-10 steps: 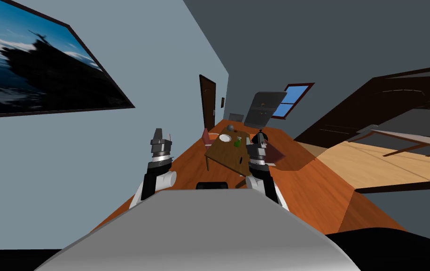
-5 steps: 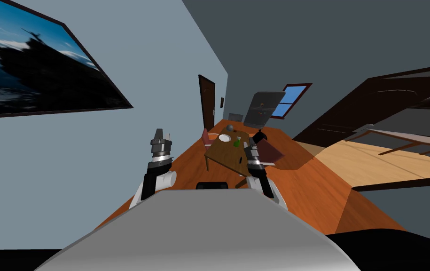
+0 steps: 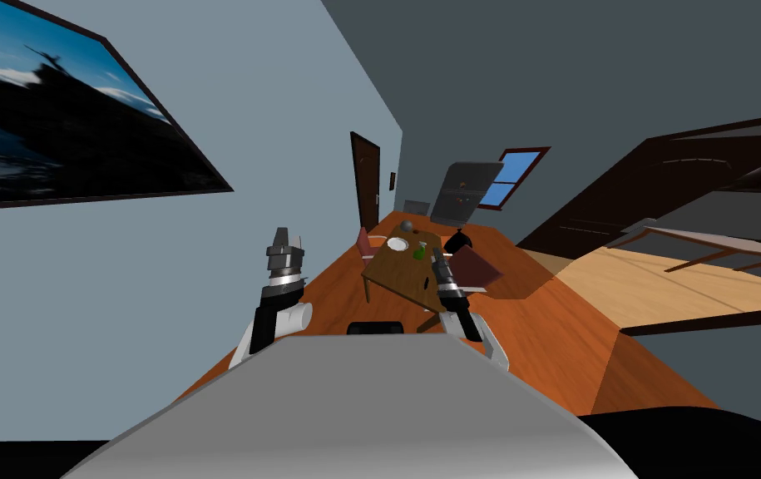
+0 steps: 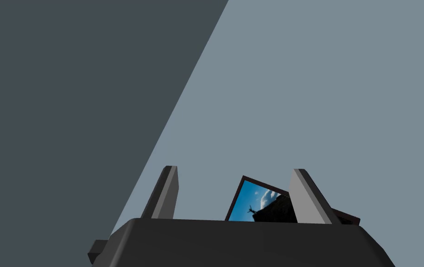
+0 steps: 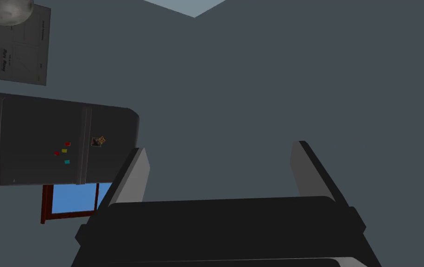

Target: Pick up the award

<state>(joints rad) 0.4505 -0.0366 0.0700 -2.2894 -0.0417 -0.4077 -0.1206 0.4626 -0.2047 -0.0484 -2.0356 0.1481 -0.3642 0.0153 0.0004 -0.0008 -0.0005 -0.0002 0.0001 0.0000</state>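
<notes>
"Head view first: where is the award?"

"On the wooden table (image 3: 395,281) ahead, in the middle of the room. The award (image 3: 420,250) reads here as a small dark piece, standing by the table's near right edge. It is too small to be sure of."

"What surrounds it?"

"There is a white plate (image 3: 398,244) farther off to its left and a grey rounded object (image 3: 406,225) at the table's far end. A black round object (image 3: 457,242) sits to its right, by the table's edge. One red chair (image 3: 363,242) stands at the table's left. A second, darker one stands at its right."

"And the grippers?"

"Over the table's right edge, the right gripper (image 3: 436,261) hovers just right of the award and apart from it, pointing far. In the right wrist view its fingers (image 5: 129,178) are spread wide with nothing between them. Beyond them are a dark fridge (image 5: 44,139) and a blue window (image 5: 74,199). Well to the left, the left gripper (image 3: 285,238) is raised beside the pale wall, its fingers also wide apart."
</notes>
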